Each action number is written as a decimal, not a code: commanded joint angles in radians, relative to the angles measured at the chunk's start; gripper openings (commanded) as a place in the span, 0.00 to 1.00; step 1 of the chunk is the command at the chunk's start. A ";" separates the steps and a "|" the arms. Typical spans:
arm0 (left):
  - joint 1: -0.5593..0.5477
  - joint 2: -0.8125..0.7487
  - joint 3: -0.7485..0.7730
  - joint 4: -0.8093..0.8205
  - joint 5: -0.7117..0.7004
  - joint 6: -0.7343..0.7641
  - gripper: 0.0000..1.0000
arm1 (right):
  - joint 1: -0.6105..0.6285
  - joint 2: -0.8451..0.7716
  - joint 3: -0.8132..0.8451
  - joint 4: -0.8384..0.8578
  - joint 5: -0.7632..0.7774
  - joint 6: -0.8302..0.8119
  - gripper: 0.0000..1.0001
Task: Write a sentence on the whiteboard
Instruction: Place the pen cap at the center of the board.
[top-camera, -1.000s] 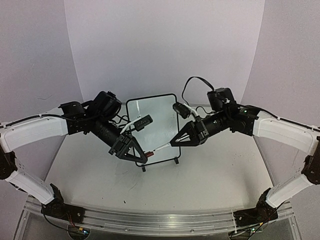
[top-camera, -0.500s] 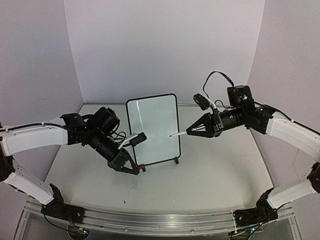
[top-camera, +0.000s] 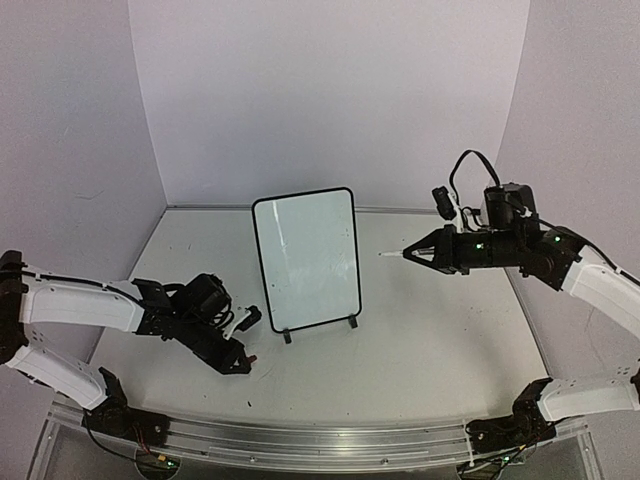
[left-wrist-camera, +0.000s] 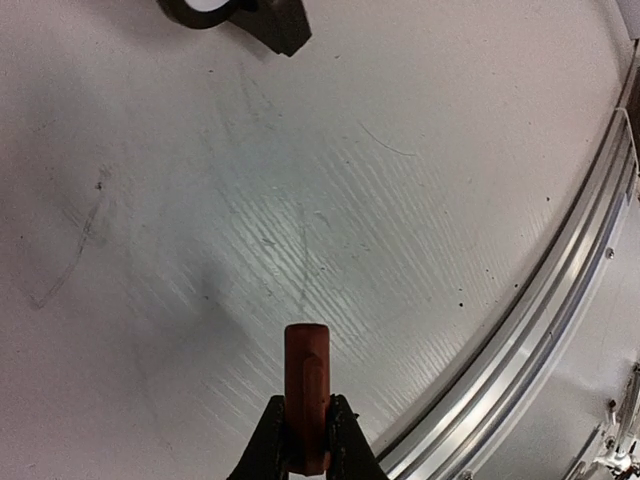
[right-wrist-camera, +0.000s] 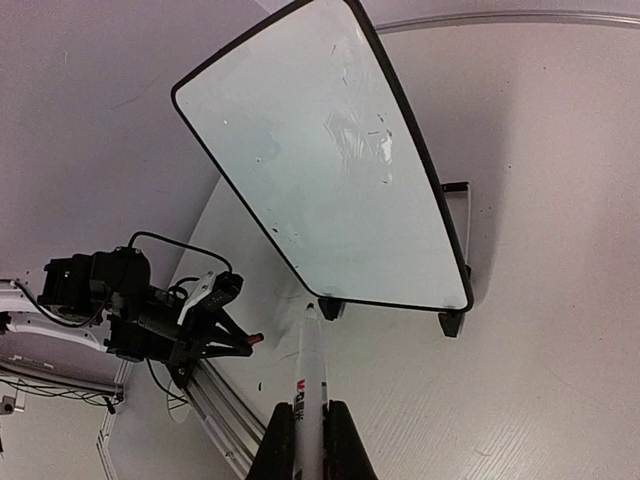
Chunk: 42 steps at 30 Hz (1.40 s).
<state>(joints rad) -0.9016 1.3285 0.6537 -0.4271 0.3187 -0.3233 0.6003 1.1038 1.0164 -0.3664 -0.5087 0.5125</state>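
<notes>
Note whiteboard (top-camera: 305, 258) upright at centre of table (top-camera: 430, 340), blank; right pincer (right-wrist-camera: 309, 425) clamped on white marker (right-wrist-camera: 310, 375), tip short of board; left pincer (left-wrist-camera: 307, 445) clamped on red cap (left-wrist-camera: 305, 365), low over table. Risk: unbraced board tipping backward under tip pressure; marker slipping in grip.

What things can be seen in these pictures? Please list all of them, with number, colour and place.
whiteboard: 1, white with thin black frame, standing on two black feet at the middle of the table; no words readable on it
marker: 1, white, in the right gripper, tip pointing toward the board but apart from it
cap: 1, reddish brown, in the left gripper, low over the table
table: 1, pale grey, under everything
rail: 1, silver metal, along the near edge
left gripper: 1, black, shut on the cap, front left
right gripper: 1, black, shut on the marker, right of the board
</notes>
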 joint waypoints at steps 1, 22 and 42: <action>0.008 -0.010 -0.038 0.062 -0.198 -0.146 0.00 | 0.000 -0.029 -0.035 0.011 0.086 0.023 0.00; 0.179 0.127 0.034 0.041 -0.378 -0.204 0.14 | 0.002 -0.087 -0.131 0.057 0.102 0.056 0.00; 0.220 -0.027 0.171 -0.172 -0.302 -0.145 0.88 | 0.048 -0.089 -0.105 0.084 0.148 0.054 0.00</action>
<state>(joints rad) -0.7171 1.3890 0.7099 -0.4868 -0.0343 -0.5320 0.6105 1.0332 0.8841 -0.3399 -0.3994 0.5697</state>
